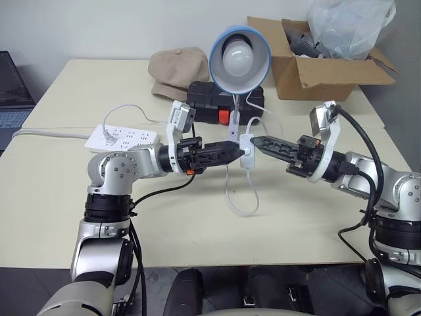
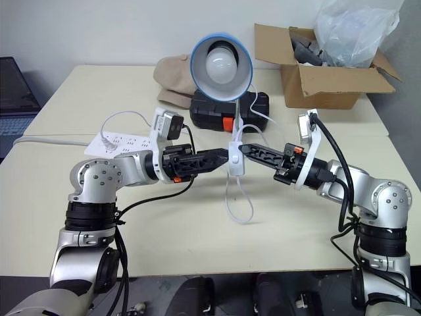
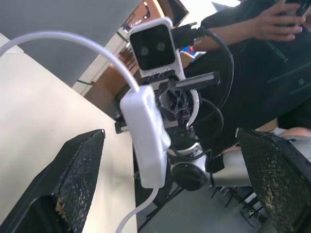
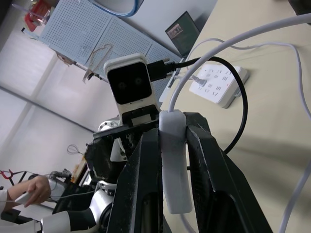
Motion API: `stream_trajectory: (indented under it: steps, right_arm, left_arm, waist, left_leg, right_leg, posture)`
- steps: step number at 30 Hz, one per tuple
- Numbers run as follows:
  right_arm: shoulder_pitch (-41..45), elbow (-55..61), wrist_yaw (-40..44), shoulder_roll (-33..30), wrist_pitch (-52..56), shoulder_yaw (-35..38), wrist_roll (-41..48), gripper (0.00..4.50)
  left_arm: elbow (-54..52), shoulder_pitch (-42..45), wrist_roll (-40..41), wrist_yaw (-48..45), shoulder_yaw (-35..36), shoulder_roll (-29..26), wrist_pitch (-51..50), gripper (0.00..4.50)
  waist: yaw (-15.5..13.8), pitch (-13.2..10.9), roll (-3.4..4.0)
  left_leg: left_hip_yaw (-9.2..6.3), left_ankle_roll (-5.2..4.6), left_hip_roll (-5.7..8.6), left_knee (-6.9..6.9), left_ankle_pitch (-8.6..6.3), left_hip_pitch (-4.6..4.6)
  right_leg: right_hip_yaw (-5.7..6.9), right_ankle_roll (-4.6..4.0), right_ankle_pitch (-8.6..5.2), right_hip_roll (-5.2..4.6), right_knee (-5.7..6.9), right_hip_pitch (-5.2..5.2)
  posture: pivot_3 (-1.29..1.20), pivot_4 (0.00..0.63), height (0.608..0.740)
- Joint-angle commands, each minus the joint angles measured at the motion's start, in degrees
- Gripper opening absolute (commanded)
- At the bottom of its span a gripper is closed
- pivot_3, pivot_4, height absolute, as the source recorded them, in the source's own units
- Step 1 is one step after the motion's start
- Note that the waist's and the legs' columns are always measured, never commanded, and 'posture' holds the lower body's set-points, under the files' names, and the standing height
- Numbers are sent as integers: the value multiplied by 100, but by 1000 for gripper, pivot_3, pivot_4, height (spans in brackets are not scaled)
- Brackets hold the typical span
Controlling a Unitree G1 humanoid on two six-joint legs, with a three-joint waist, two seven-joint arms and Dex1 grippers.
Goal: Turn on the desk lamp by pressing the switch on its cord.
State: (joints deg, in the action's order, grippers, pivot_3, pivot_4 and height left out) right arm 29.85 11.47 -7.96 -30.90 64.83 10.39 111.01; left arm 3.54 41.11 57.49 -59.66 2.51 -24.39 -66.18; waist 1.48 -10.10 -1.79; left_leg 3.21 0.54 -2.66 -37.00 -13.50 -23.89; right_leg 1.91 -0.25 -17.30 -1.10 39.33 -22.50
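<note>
The right gripper point(image 1: 253, 142) has its fingers point(image 4: 146, 194) closed on the inline switch point(image 1: 247, 151) of the cord point(image 1: 238, 197), holding it above the surface point(image 1: 66, 197); the left gripper point(image 1: 238, 152) has its fingers point(image 3: 77, 179) spread wide, one on each side of the switch, touching nothing; a cardboard box point(image 1: 316, 76) holds a clear plastic bag point(image 1: 348, 26) and dark items; the desk lamp point(image 1: 239, 59), its blue shade facing the camera, has an unlit bulb and stands just behind the switch.
</note>
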Motion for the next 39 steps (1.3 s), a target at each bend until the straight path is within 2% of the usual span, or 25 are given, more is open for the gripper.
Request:
stream_trajectory:
  steps: [1, 11, 15, 23, 24, 25, 28, 33, 39]
  right_arm:
    - [65, 237, 151, -118, -234, -49, 199, 388]
    - [90, 416, 239, -244, -450, -273, 199, 388]
    - [150, 456, 241, -257, -496, -318, 199, 388]
    - [336, 454, 236, -234, -539, -366, 199, 388]
    - [364, 446, 239, -224, -536, -372, 199, 388]
    - [387, 440, 250, -222, -525, -379, 199, 388]
    - [430, 419, 276, -217, -498, -404, 199, 388]
    - [416, 435, 301, -225, -494, -415, 199, 388]
    - [349, 442, 379, -274, -485, -418, 199, 388]
  left_arm:
    - [-128, 58, -20, -106, -20, 68, 147, 4500]
    - [12, 138, -150, -239, -134, 206, 275, 4500]
    - [73, 165, -142, -264, -112, 245, 260, 3965]
    - [154, 163, -87, -425, -101, 218, 149, 2315]
    - [159, 159, -99, -443, -109, 213, 151, 2226]
    - [169, 159, -111, -454, -110, 215, 158, 1908]
    - [214, 176, -144, -470, -107, 225, 184, 1321]
    - [231, 192, -165, -471, -82, 255, 210, 446]
    - [214, 190, -84, -456, -21, 251, 140, 425]
  waist:
    - [-1, 0, 0]
    - [-5, 0, 0]
    - [-6, 0, 0]
    - [-7, 0, 0]
    - [-7, 0, 0]
    - [-7, 0, 0]
    - [-7, 0, 0]
    - [-8, 0, 0]
    - [-9, 0, 0]
  left_leg:
    - [0, 0, 0, 0, 0, 0]
    - [0, 0, 0, 0, 0, -2]
    - [0, 0, 0, 1, 0, -2]
    - [-1, 0, -1, 1, 0, -3]
    - [-1, 0, -1, 2, 0, -3]
    - [0, 0, -1, 2, 0, -3]
    - [-2, 0, -1, 2, 0, -3]
    - [-1, 0, -1, 2, 0, -4]
    - [-1, 0, -1, 2, 0, -4]
  right_leg:
    - [0, 0, 0, 0, 0, 0]
    - [1, 0, 0, 0, -6, 0]
    - [1, 1, 0, 0, -9, 1]
    - [2, -1, 1, 0, -17, 4]
    - [2, -1, 2, 0, -19, 4]
    - [2, -1, 2, 0, -19, 4]
    - [3, -1, 2, 0, -22, 6]
    - [3, -2, 2, 0, -24, 7]
    - [3, -1, 2, 0, -24, 7]
  posture:
    - [0, 150, 740]
    - [0, 150, 740]
    - [0, 150, 740]
    - [0, 150, 740]
    - [0, 150, 740]
    - [0, 150, 740]
    - [0, 150, 740]
    - [0, 150, 740]
    - [0, 150, 740]
